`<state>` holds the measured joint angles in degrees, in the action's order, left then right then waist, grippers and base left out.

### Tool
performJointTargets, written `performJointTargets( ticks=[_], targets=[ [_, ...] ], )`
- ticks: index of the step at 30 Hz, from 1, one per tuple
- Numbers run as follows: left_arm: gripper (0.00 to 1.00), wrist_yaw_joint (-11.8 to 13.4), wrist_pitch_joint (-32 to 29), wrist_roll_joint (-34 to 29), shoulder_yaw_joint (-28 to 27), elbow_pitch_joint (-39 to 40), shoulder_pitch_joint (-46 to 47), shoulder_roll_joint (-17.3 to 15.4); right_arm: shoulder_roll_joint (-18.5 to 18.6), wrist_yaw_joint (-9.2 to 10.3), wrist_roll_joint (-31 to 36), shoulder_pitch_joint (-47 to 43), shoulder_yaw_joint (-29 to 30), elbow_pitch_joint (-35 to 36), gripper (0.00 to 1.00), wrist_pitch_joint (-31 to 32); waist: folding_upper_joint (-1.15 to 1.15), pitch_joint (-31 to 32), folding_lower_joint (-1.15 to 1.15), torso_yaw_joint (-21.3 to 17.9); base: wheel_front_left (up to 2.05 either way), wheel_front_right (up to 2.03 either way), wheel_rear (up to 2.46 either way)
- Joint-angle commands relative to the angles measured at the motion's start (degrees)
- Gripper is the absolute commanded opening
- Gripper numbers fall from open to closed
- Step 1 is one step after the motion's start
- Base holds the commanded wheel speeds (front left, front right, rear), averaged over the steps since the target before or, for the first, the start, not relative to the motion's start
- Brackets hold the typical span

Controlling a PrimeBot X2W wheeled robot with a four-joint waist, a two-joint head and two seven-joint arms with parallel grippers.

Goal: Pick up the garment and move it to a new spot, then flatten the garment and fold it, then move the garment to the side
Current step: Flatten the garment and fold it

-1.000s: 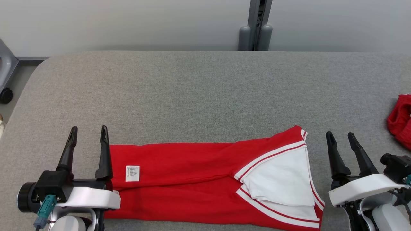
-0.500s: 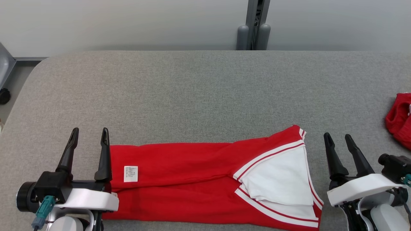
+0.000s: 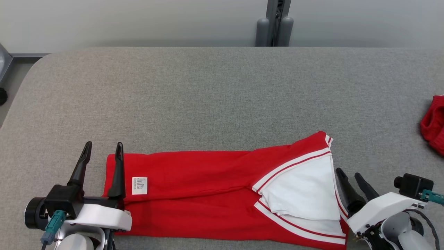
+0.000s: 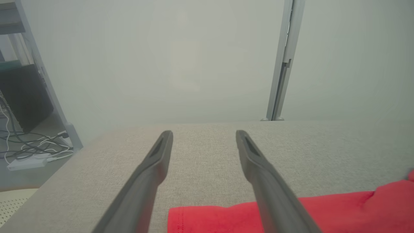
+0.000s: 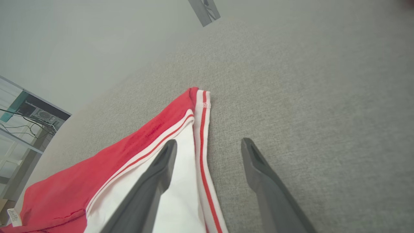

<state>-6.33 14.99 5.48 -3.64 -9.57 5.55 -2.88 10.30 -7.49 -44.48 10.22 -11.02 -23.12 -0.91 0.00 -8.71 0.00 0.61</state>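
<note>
A red garment (image 3: 201,194) with white panels and red-and-white trim lies folded in a long band near the front edge of the grey table (image 3: 208,97). A small white label (image 3: 139,185) shows near its left end. My left gripper (image 3: 103,147) hovers open over the garment's left edge (image 4: 207,216), one finger above the cloth, one above bare table. Open too, my right gripper (image 3: 348,173) sits at the garment's right end, tilted toward the striped hem (image 5: 202,129), its fingers astride that edge (image 5: 207,142). Nothing is held by either one.
Another red cloth (image 3: 433,125) lies at the table's right edge. A grey post (image 3: 274,22) stands behind the table against a pale wall. Beyond the left end, a shelf frame and cables (image 4: 35,152) are on the floor. The table's far half is bare.
My right gripper has dropped lower and moved left onto the garment's striped right edge. The left gripper shifted slightly right over the left edge. The camera tilted a little.
</note>
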Motion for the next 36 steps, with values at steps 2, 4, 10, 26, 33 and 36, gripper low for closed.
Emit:
performJointTargets(
  ticks=[2,4,10,26,33,36],
  targets=[
    [1.00,-0.2,0.2,-0.1,0.1,-0.1,1.0,-0.1,0.4,-0.02,-2.1,-0.5,-0.6,-0.1,1.00,2.3,0.00,-0.5,0.00,0.1,0.00,0.00,0.00],
    [1.00,-0.3,0.2,-0.3,0.2,-0.3,1.3,-0.1,0.5,-0.02,-4.0,-0.4,-1.2,-0.4,1.00,4.1,0.00,-0.9,0.00,0.2,0.00,0.00,0.00],
    [1.00,-0.6,0.2,-0.5,0.4,-0.4,2.2,-0.1,1.3,-0.02,-7.5,0.3,-3.9,-1.6,1.00,8.4,0.00,-1.8,0.00,0.7,0.00,0.00,0.00],
    [1.00,-1.0,0.2,-0.5,0.8,-0.9,2.5,-0.1,2.0,0.00,-14.1,2.4,-12.4,-3.4,1.00,7.4,0.00,-2.6,0.00,2.8,0.00,0.00,0.00],
    [1.00,-1.0,0.2,-0.3,0.6,-0.7,2.6,-0.1,2.6,0.01,-16.5,3.8,-14.3,-4.7,0.76,4.5,0.00,-3.0,0.00,2.9,0.00,0.00,0.00],
    [1.00,-1.0,0.2,-0.3,0.6,-0.7,2.7,-0.1,3.1,0.01,-17.2,4.5,-15.2,-5.5,0.00,3.3,0.00,-3.3,0.00,2.9,0.00,0.00,0.00]
  ],
)
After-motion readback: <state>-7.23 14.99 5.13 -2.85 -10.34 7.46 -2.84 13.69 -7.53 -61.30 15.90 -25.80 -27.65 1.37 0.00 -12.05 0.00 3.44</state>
